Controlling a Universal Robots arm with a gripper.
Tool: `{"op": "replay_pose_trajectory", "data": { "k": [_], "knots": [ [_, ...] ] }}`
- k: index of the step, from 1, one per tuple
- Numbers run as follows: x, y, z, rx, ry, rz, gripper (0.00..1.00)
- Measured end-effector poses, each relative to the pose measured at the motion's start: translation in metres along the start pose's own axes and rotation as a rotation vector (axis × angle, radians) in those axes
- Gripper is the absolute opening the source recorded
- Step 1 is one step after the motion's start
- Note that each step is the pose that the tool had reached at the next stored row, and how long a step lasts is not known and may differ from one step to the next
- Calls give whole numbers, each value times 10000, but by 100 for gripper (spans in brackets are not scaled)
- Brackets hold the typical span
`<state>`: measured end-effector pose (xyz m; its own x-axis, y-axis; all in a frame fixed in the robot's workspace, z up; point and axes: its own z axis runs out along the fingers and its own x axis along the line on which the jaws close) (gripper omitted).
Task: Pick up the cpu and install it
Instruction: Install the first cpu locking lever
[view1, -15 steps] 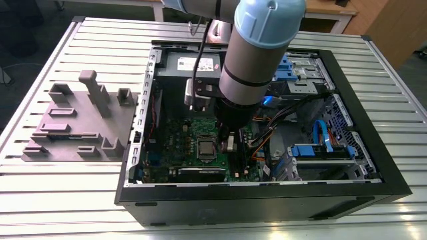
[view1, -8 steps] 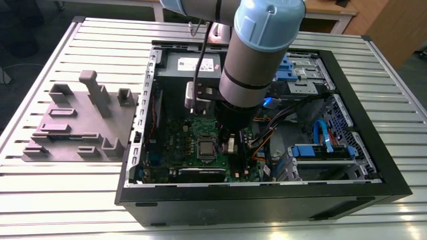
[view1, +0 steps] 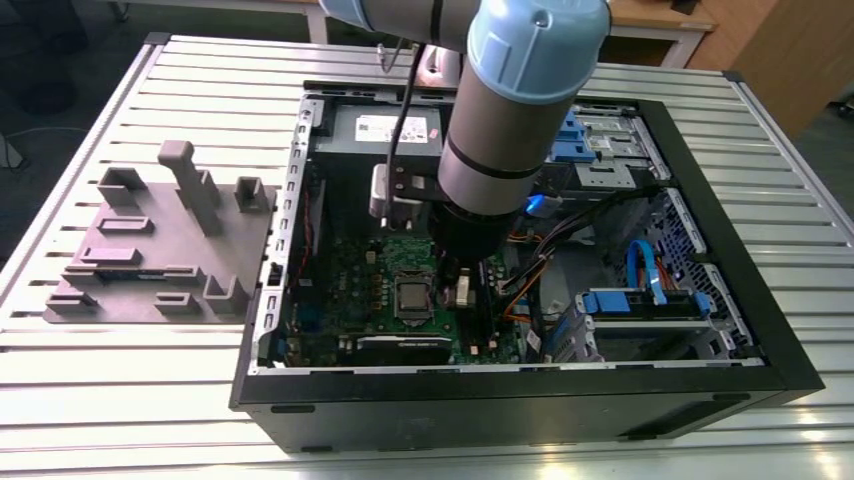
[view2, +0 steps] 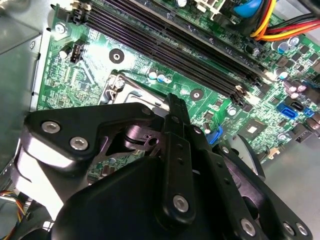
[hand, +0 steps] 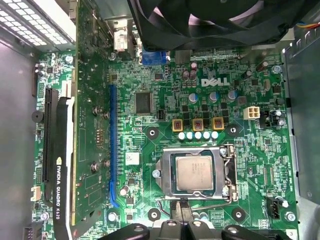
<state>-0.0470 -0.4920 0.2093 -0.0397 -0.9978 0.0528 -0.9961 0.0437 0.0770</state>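
Note:
The cpu (hand: 194, 172), a small square chip with a silver-grey metal top, lies flat inside the metal socket frame (hand: 229, 172) on the green motherboard (hand: 165, 75). In the exterior view the cpu (view1: 411, 297) sits mid-board, just toward the exterior view's left of the arm (view1: 514, 120), which reaches down into the open computer case (view1: 747, 300). My gripper (hand: 180, 212) hovers above the board right beside the socket's edge, its thin black fingers close together and holding nothing. In the second wrist view the gripper (view2: 172, 102) points at the socket corner and hides the chip.
A black graphics card (hand: 62, 165) stands along one side of the board and a round fan (hand: 200, 20) overhangs another. Long memory slots (view2: 175, 45) run past the socket. A grey fixture block (view1: 160, 245) sits on the slatted table outside the case. Cables (view1: 534, 270) cross near the arm.

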Motion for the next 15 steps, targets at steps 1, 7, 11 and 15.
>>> {"op": "replay_pose_trajectory", "data": {
  "k": [1, 7, 11, 15],
  "knots": [
    [0, 1, 1, 38, -2, -3, 10],
    [1, 5, 14, 201, -1, -22, 10],
    [2, 6, 60, 205, 0, -27, 10],
    [16, 22, 73, 221, 3, -138, 10]
  ]
}}
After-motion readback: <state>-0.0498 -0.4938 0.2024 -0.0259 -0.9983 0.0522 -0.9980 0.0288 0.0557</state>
